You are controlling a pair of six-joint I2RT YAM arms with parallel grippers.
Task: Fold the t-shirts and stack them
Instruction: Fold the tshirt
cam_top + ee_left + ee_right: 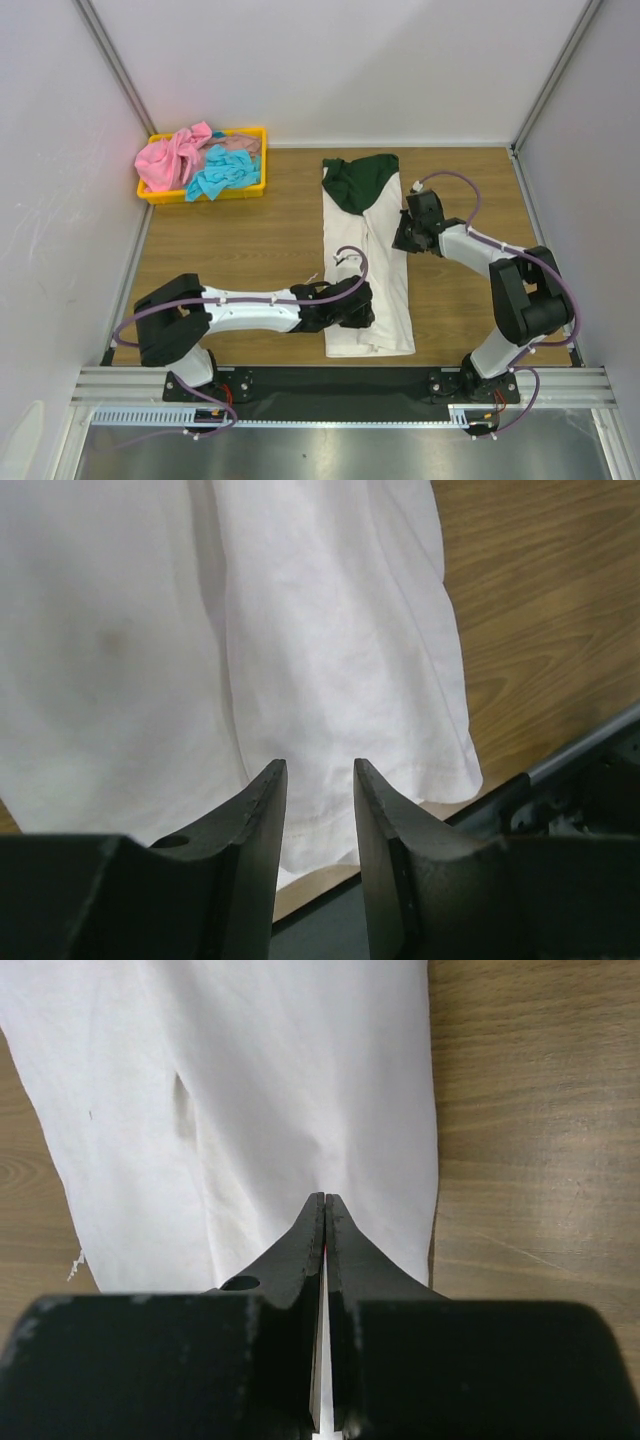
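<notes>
White shirt [368,270], folded into a long strip with a green sleeve [362,180] at its far end, lies on the table [240,240] between the arms. Left gripper [318,765] hangs over the near hem, jaws apart and grasping nothing; right gripper [325,1198] is clenched over the strip's right edge, any pinched cloth indiscernible. Pink shirt [170,160] and turquoise shirt [222,178] lie heaped in the yellow tray [205,197], far left.

White t-shirt [385,280], green-sleeved, lies folded lengthwise; pink t-shirt [172,155] and turquoise t-shirt [222,176] lie crumpled.
</notes>
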